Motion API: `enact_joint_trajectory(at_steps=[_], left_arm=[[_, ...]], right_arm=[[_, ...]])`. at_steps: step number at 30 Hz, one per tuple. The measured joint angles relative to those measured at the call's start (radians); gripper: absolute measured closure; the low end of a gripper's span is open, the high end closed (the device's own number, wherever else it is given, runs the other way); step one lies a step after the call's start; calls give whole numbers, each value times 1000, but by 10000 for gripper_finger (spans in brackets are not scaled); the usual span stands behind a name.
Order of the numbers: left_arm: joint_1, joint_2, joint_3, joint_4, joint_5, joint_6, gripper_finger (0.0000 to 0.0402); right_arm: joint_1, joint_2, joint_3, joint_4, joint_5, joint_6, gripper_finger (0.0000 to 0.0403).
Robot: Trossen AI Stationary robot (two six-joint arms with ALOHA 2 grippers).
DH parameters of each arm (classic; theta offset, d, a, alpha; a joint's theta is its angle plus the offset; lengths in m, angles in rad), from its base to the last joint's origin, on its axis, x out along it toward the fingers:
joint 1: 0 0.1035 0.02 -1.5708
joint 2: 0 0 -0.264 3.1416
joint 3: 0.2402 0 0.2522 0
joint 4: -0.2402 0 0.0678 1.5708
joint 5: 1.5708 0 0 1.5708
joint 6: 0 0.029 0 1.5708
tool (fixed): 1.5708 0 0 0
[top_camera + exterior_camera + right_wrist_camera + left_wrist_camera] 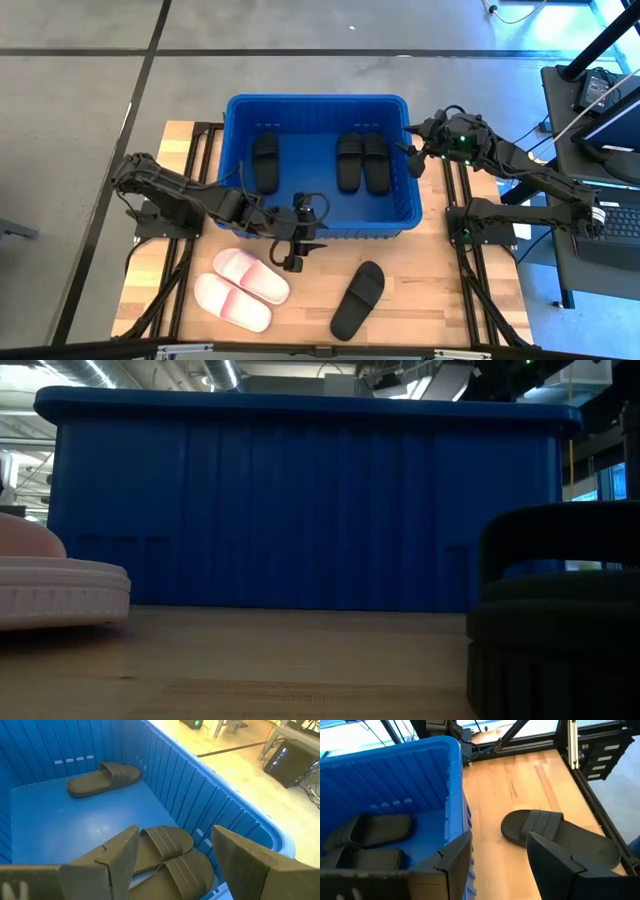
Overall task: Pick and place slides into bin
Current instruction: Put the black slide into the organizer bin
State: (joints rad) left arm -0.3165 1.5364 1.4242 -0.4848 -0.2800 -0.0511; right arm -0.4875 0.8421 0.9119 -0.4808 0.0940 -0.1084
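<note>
Left gripper (297,240) jaws apart, empty; right gripper (412,160) likewise.

Looks like a robotics lab / industrial workspace imo. Wooden bench top (420,300) bolted on a black extrusion frame (470,260), bare grey concrete floor (80,100) w/ dark seams, cables trailing. Desk w/ a keyboard (622,222) off to one side. Low cam shows strip lights (90,370) & prob ducting overhead, hard to tell.

High view straight down; low view table-level, close; both wrist views share bin (318,165).
</note>
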Motion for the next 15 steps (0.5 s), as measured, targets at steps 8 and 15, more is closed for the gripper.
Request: enact_joint_trajectory(at_steps=[8, 15], left_arm=[[-14, 0, 0, -1, -39, 1, 218], [-22, 18, 2, 14, -86, 7, 218]], right_arm=[[0, 4, 0, -26, 0, 2, 152], [0, 10, 0, -51, 0, 1, 152]])
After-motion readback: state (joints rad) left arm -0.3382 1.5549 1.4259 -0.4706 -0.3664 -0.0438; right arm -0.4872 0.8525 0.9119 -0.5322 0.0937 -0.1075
